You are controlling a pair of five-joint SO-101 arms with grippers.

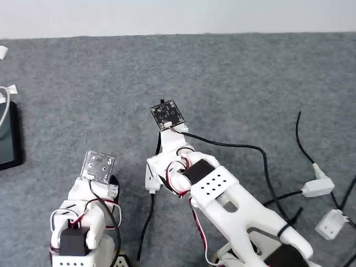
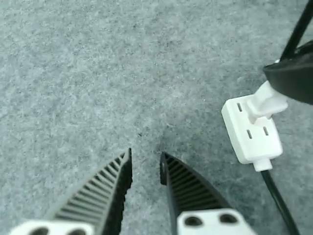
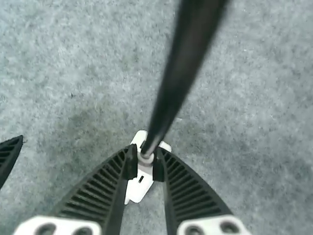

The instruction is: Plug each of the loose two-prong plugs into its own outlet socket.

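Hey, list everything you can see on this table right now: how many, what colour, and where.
table surface: one, grey, felt-like, under everything.
outlet socket: one, white, lying on the table to the right of the left end effector, black cord attached.
plug: one, white with a black cord, against the outlet socket's face.
other cord ends: two, white, on black cords, at the table's right side.
flat device: one, black, at the table's left side.
left end effector: black fingers, open, empty, over bare table.
right end effector: black fingers, shut on the plug.
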